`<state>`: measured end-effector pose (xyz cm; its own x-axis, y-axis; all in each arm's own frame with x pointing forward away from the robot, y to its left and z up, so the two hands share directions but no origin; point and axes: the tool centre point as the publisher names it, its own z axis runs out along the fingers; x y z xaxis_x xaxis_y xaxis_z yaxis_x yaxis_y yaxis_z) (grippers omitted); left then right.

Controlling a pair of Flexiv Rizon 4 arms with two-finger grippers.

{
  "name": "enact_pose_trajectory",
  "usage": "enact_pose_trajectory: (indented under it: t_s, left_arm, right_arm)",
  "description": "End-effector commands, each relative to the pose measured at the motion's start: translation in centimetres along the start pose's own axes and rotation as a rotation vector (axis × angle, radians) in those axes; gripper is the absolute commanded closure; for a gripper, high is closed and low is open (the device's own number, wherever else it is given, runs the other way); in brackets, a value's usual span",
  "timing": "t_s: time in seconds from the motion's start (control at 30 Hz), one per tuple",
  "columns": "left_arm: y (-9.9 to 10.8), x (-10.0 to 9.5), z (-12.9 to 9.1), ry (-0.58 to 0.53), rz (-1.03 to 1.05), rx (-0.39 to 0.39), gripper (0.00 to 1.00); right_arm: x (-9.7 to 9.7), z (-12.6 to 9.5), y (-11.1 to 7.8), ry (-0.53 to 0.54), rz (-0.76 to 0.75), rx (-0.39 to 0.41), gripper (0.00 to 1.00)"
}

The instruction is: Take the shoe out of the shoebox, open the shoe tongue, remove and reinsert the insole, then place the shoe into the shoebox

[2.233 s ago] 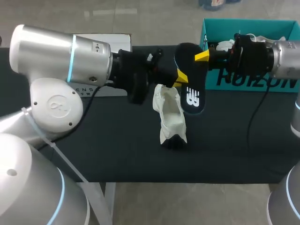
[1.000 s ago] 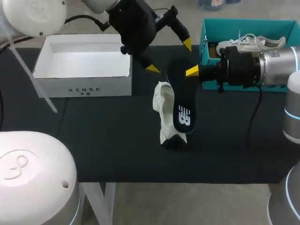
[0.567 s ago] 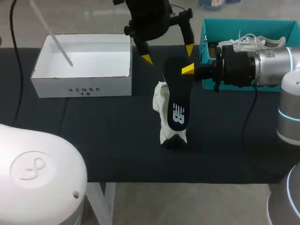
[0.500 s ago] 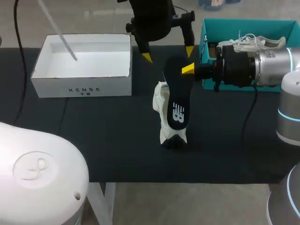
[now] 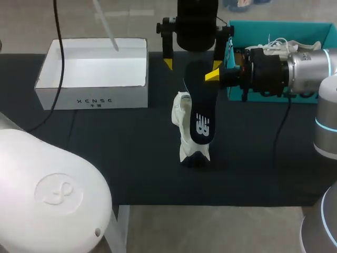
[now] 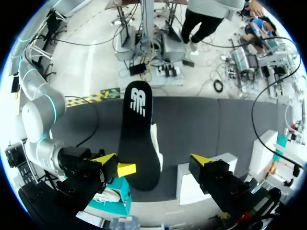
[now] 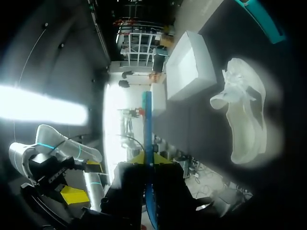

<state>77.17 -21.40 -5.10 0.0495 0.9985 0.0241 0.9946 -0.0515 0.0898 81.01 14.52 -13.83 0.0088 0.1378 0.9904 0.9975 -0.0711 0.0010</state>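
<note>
A black insole with a white logo is held roughly level, well above the table and the white shoe on the dark mat. My right gripper comes in from the right and is shut on the insole's far end. My left gripper hangs open just behind that end, one yellow tip on each side, touching nothing. In the left wrist view the insole lies between the spread fingers of the left gripper, with the shoe behind it. In the right wrist view the right gripper holds the insole edge-on, the shoe beside it.
An open white shoebox stands at the back left of the table. A teal shoebox at the back right holds another white shoe, partly hidden by my right arm. The dark table surface spreads in front.
My left arm has swung right and turned, so its open gripper now straddles the insole's far end. The right gripper has moved slightly, still shut on the insole. The shoe has stayed put.
</note>
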Motion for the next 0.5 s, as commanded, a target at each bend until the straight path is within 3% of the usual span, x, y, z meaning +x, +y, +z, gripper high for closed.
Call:
enact_pose_trajectory:
  t_s: [0.03, 0.5]
  left_arm:
    - [0.78, -0.69, 0.22, 0.084, 0.012, -0.011, 0.00]
    - [1.04, -0.96, 0.68, -0.012, 0.018, -0.017, 0.00]
  right_arm:
    - [0.01, 0.09, 0.00, 0.001, 0.005, 0.004, 1.00]
    - [-0.17, -0.28, 0.16, 0.009, 0.020, 0.000, 1.00]
